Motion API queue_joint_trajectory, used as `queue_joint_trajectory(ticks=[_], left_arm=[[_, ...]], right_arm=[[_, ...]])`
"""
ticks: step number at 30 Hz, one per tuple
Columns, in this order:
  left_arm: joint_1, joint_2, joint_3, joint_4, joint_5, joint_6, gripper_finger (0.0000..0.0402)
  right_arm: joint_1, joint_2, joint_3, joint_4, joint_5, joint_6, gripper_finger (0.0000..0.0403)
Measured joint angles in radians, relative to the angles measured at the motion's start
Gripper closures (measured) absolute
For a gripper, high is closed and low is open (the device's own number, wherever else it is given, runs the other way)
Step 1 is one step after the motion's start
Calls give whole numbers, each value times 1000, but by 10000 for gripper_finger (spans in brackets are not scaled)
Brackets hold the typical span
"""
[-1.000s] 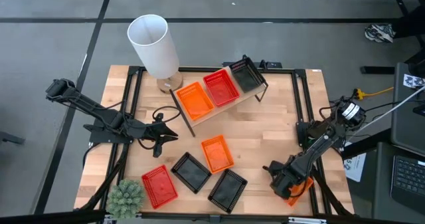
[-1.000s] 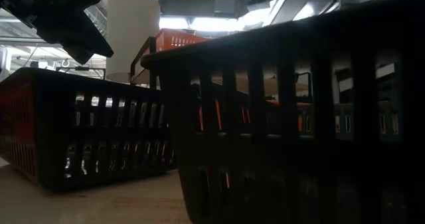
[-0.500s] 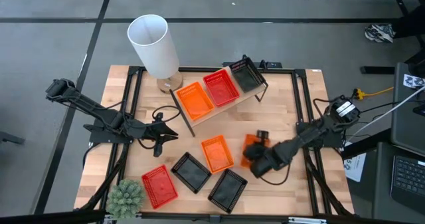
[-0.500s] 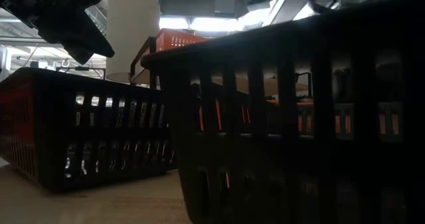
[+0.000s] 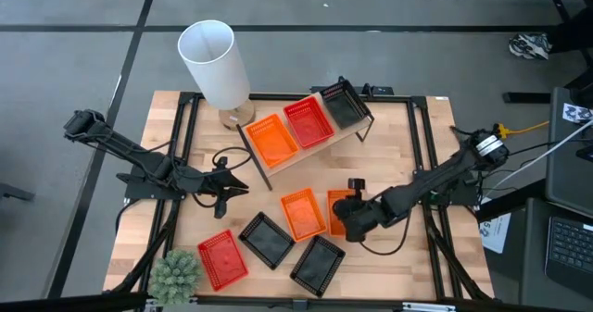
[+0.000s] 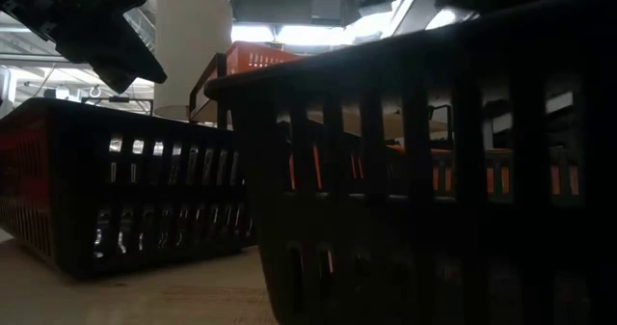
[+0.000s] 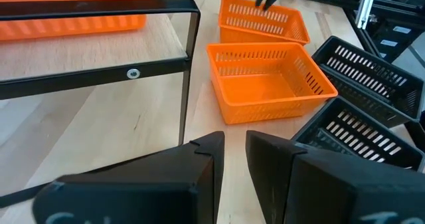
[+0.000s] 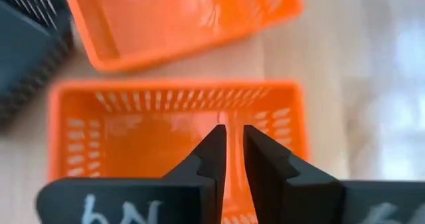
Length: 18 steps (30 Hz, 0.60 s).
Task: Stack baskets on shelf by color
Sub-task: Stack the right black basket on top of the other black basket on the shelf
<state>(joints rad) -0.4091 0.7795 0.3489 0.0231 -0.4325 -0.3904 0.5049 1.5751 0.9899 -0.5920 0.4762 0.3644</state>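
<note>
Beside the loose orange basket (image 5: 302, 212), right gripper (image 5: 349, 216) is empty above another.

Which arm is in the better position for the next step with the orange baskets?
The right. Its hand is empty above an orange basket, which stands beside the loose orange basket on the table. The left hand waits apart, holding nothing, nearer the shelf. Probably the right should continue.

On the counter (image 5: 389, 178), three baskets (image 5: 305, 124) sit side by side on the shelf (image 5: 283, 160), five more baskets (image 5: 301, 213) lie nearer the front edge, beside the plant (image 5: 176, 273).
</note>
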Motion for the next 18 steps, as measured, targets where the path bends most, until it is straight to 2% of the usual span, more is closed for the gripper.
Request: queue_joint_trajectory(ticks=[3,7,10,14,18], left_arm=[[0,0,0,0,-2,0,345],[0,0,0,0,-2,0,345],[0,0,0,0,-2,0,345],[0,0,0,0,-3,6,345],[0,0,0,-1,-4,8,345]], right_arm=[[4,-35,54,-12,-24,-11,350],[5,-55,112,31,-250,51,350],[23,-46,121,164,-395,95,350],[62,11,99,350,-443,97,350],[77,92,99,388,-443,104,350]])
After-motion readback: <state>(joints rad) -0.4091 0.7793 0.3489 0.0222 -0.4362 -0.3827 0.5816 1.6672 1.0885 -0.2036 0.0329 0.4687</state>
